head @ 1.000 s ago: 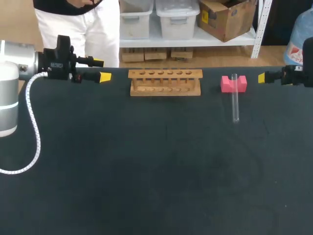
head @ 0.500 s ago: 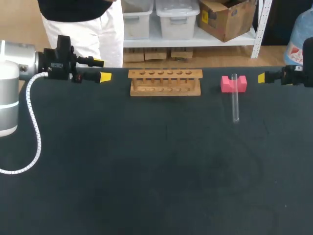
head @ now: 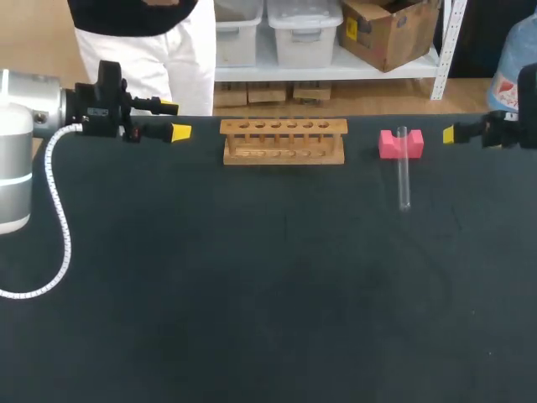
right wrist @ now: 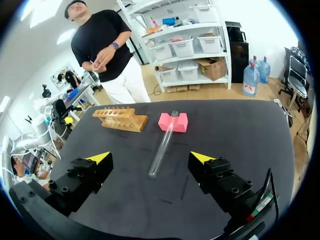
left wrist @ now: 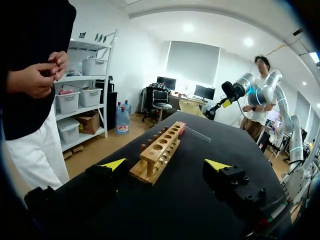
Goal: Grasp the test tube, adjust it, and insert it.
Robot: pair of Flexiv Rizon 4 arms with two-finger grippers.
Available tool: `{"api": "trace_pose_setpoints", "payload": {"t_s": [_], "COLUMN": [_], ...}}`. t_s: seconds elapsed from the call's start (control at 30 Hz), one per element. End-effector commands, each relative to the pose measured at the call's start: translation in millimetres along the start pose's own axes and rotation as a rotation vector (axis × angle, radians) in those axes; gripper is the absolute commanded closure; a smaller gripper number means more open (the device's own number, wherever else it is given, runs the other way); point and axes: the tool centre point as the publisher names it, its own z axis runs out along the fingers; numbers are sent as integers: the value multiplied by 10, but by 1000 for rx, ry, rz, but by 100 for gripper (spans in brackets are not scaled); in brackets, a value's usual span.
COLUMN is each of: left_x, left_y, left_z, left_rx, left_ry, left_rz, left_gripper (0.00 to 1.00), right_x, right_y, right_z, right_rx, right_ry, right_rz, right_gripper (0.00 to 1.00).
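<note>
Two grippers released, one tube lying free on the table.
The clear glass test tube (head: pixel 404 172) lies toward the black table's (head: pixel 268 294) far right corner, its far end resting in the notch of a pink block (head: pixel 388 145). A light wooden rack (head: pixel 284 140) stands at the far edge, well apart. The left gripper (head: pixel 174 119) at the far left corner and the right gripper (right wrist: pixel 150 159) at the right edge both have their jaws spread, holding nothing.

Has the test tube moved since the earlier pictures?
No. The test tube still lies with one end on the pink block, at the same place right of the wooden rack.
</note>
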Motion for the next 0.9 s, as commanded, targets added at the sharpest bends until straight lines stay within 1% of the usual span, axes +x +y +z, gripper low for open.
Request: {"api": "trace_pose_setpoints", "payload": {"t_s": [0.03,0.07,0.2,0.33,0.47,0.63,0.77,0.83,0.9], "left_x": [12,12,12,12,12,12,12,12,12], "left_y": [-11,-11,-11,-11,-11,-11,-11,-11,-11], "left_z": [-6,-6,-6,-6,-6,-6,-6,-6,-6], "left_rx": [-3,-3,-3,-3,-3,-3,-3,-3,-3], "left_ry": [-4,-4,-4,-4,-4,-4,-4,-4,-4], "left_rz": [2,2,2,2,2,2,2,2,2], "left_gripper": [0,0,0,0,0,0,0,0,0], "right_x": [-56,-61,-84,-120,-165,-246,-275,-263,-250], "right_y": [109,112,111,78,41,6,-4,-2,12], "right_z": [51,67,119,193,283,357,460,529,612], "right_rx": [212,239,324,381,471,561,648,672,677], "right_ry": [35,38,1,-33,-35,-61,-29,-28,-25], "right_rz": [-8,-15,-24,-34,-52,-51,-49,-44,-43], "right_gripper": [0,0,0,0,0,0,0,0,0]}}
